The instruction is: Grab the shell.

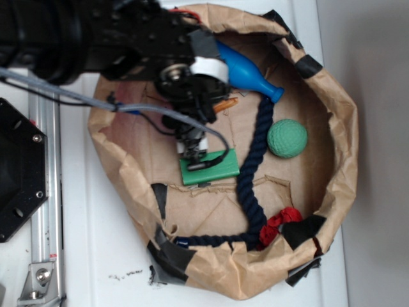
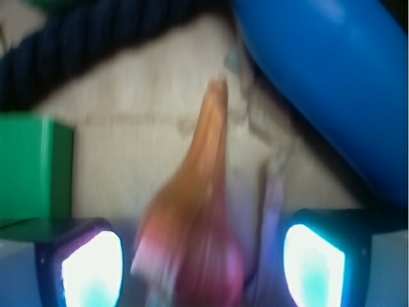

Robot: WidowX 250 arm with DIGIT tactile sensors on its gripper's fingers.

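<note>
In the wrist view the orange-brown shell (image 2: 204, 211) lies on brown paper, blurred, its thin tail pointing away toward the rope. My gripper (image 2: 203, 265) is open and straddles the shell's thick end, with a gap between the shell and each lit fingertip (image 2: 92, 268). From the exterior view only the shell's orange tail (image 1: 225, 105) pokes out from under the black arm. The gripper (image 1: 206, 109) there is mostly hidden by the wrist. The blue bowling pin (image 2: 332, 77) lies close on the right of the shell.
Everything sits inside a crumpled brown paper nest (image 1: 345, 147) held with black tape. A green block (image 1: 209, 168) lies just left of the fingers. A dark blue rope (image 1: 254, 160) curves past the shell's tail, and beyond it is a green ball (image 1: 287, 138). The blue pin (image 1: 246, 72) lies at the back.
</note>
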